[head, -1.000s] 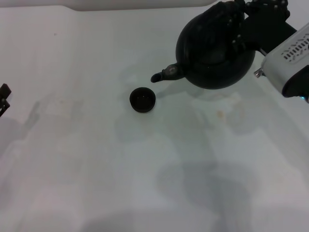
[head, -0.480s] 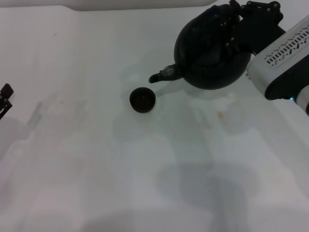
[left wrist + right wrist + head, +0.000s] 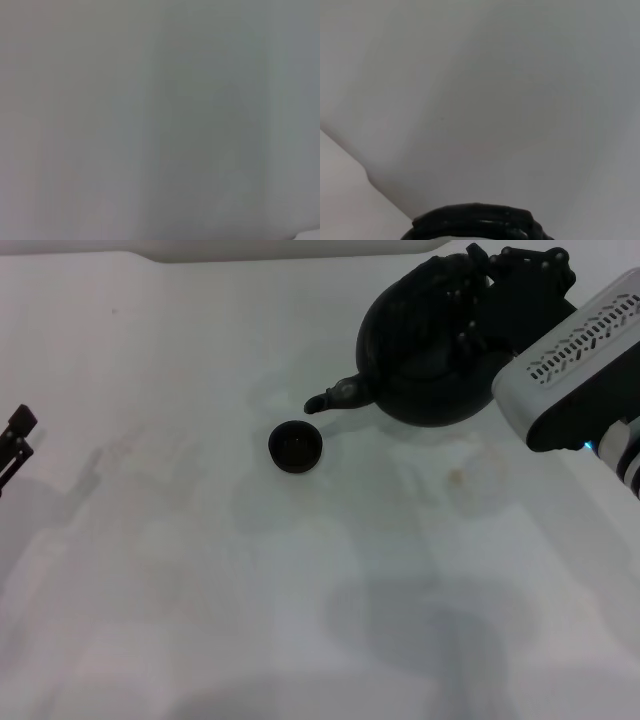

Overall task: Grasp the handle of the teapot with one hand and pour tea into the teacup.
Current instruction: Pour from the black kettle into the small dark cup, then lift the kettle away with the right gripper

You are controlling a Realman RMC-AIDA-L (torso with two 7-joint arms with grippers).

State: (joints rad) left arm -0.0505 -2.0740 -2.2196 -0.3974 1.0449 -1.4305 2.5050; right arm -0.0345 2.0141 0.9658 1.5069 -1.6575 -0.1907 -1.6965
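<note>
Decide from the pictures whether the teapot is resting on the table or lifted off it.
Lifted: the teapot hangs from the right end effector, its spout beside, not over, the teacup.

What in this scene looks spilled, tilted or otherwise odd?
No spill shows. The teapot hangs in the right gripper by its handle, its spout pointing toward the upright teacup, but short of it. Faint pale marks on the table near the pot look like old stains.

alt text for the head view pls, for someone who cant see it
The right gripper holds a black teapot by its handle above a white table, spout toward a small dark teacup. The left gripper sits at the far left edge.
</note>
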